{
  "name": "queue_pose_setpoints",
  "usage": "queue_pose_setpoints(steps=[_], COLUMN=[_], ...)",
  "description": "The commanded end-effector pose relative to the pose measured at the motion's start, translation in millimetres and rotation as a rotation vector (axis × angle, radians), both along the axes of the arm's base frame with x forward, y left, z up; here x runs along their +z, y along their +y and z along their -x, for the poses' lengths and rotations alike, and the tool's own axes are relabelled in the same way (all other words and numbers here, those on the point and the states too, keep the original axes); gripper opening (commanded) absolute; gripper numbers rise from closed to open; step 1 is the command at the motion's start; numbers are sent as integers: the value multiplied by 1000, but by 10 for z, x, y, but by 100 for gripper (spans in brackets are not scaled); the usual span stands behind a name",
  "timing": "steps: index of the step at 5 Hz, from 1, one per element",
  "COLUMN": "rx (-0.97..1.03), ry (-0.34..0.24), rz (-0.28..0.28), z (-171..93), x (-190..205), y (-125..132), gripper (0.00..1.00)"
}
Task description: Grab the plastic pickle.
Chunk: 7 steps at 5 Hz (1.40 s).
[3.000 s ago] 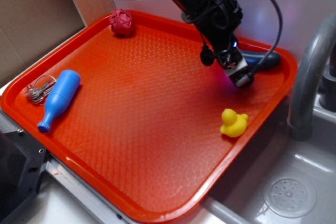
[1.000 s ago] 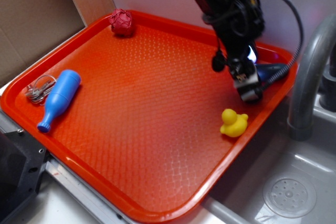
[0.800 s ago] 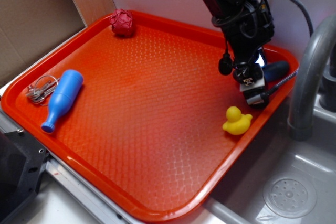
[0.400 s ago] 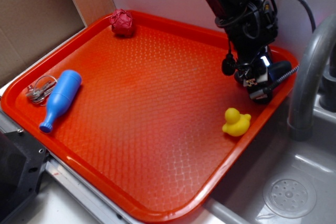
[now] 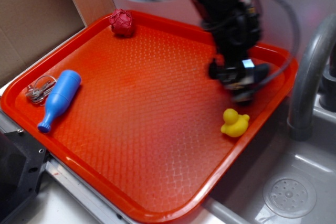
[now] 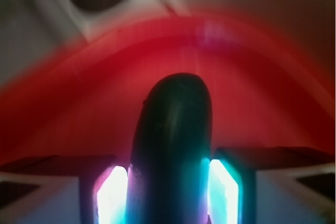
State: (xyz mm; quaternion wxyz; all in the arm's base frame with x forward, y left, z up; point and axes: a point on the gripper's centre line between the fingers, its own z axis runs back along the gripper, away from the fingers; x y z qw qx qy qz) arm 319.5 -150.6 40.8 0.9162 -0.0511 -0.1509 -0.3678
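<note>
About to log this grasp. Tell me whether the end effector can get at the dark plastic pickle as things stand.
Probably yes. In the wrist view the dark green, sausage-shaped plastic pickle already sits between the end effector's two lit fingers, touching both, with nothing between them. The exterior view is too blurred to confirm it.

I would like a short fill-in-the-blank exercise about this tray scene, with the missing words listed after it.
1. In the wrist view, the plastic pickle sits between the two fingers of the ____.
2. The blue bottle lies beside a bunch of ____ near the tray's left edge.
3. The toy nearest the gripper in the exterior view is a yellow ____.
4. The dark red ball rests in a corner of the ____ tray.

Missing words: gripper; keys; duck; orange-red
</note>
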Motion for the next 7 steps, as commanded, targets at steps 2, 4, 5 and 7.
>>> queue_pose_setpoints(steps=[2,4,5,7], rx=[560,767,1024,1045], ry=[288,222,167,195], rz=[54,23,-9,-52], z=[670,882,955,860], x=[1308,1636,1665,1507], y=[967,1087,1250,1230], gripper=[0,0,0,0])
